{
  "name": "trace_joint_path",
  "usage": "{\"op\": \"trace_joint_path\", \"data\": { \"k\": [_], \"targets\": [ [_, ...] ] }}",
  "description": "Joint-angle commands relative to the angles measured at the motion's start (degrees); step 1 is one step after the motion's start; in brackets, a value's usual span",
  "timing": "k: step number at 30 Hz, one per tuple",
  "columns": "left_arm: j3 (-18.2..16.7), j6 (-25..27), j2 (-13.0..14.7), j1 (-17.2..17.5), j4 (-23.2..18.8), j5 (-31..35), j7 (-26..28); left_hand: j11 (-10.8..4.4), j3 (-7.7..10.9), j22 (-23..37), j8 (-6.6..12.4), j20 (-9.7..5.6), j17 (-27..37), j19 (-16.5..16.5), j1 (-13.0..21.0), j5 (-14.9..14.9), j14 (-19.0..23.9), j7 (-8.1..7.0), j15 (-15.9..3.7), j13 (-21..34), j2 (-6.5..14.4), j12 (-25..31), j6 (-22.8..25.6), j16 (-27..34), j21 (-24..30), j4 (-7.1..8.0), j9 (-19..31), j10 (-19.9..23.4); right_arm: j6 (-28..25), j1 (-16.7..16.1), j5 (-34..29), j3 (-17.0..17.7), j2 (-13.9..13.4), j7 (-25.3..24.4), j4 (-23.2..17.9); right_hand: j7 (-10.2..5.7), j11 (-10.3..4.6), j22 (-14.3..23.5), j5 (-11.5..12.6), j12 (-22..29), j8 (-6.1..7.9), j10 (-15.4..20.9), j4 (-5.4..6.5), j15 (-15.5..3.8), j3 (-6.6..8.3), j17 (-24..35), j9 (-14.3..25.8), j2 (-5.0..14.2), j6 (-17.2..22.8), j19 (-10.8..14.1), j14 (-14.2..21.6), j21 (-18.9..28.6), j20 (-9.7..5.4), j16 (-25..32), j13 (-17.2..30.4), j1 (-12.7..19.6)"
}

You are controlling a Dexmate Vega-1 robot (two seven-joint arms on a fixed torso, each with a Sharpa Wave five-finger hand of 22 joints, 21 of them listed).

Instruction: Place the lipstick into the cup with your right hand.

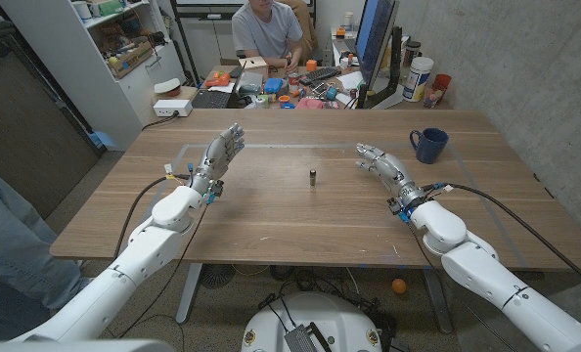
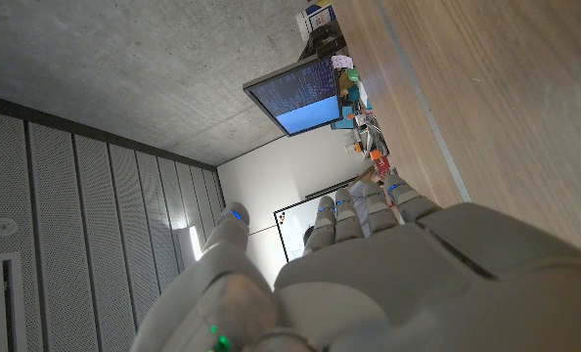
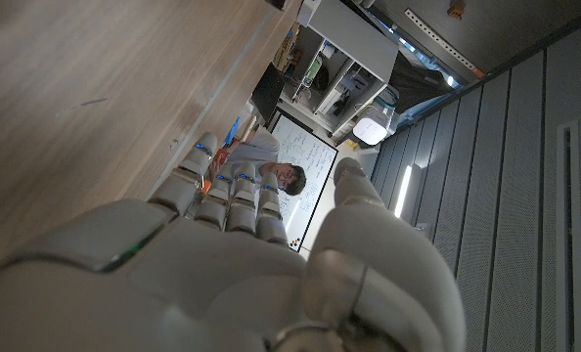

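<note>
A small dark lipstick (image 1: 311, 177) stands upright near the middle of the wooden table (image 1: 271, 215). A dark blue cup (image 1: 429, 145) with a handle sits at the far right of the table. My right hand (image 1: 383, 166) is to the right of the lipstick, between it and the cup, fingers stretched out and holding nothing; its palm (image 3: 242, 264) fills the right wrist view. My left hand (image 1: 219, 156) stands on its edge at the left with fingers extended, also empty, and its palm (image 2: 369, 274) shows in the left wrist view.
A person sits behind the table's far edge at a cluttered desk (image 1: 290, 90) with a monitor (image 1: 374, 39). A shelf unit (image 1: 124, 49) stands at the back left. Another person's leg (image 1: 7, 244) shows at the left edge.
</note>
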Motion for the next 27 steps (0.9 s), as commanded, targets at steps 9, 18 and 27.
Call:
{"op": "trace_joint_path", "data": {
  "k": [9,18,27],
  "targets": [
    [-0.8,-1.0,2.2,2.6,-0.6,-1.7,-2.7,0.17,0.56,0.2,0.36,0.69,0.1,-0.3,1.1,0.5,-0.2,0.39,0.24,0.2,0.0,0.2,0.0,0.0,0.0,-0.54,0.3,-0.2,-8.3,-3.2,-18.1,-4.5,-3.5,-6.7,-11.3,-0.49,-0.81,0.2,0.5,0.2,0.42,0.4,-0.9,-0.02,0.62,-0.3,0.3,-1.03,0.9,1.0,0.8,0.3,1.39,0.0,0.4,3.1],
    [-0.8,-2.0,2.8,3.1,-0.9,-1.8,-3.4,0.24,0.7,0.2,0.45,0.88,0.1,-0.5,1.3,0.4,0.1,0.27,0.2,0.2,0.0,0.3,0.3,0.1,0.0,-0.8,0.3,0.1,-12.3,-2.3,-23.9,-5.4,-4.8,-6.3,-14.5,-1.43,-1.04,0.2,0.9,0.2,0.64,0.4,-0.95,-0.25,0.8,-0.5,0.3,-2.42,1.6,0.5,0.6,-0.1,1.84,-0.2,0.5,4.9],
    [-1.1,-2.1,3.1,4.0,-1.2,-2.4,-3.3,0.31,0.83,0.2,0.61,1.18,0.1,-0.5,1.5,0.4,0.4,0.39,0.11,0.2,0.0,0.5,0.9,0.3,0.1,-1.05,0.3,0.6,-17.2,0.0,-29.2,-6.6,-6.5,-3.3,-17.2,-2.73,-1.3,0.2,1.3,0.1,0.68,0.2,-0.66,0.26,0.79,-0.6,0.4,-3.58,2.0,-0.4,0.4,-0.4,2.88,-0.4,0.6,5.9]
  ]
}}
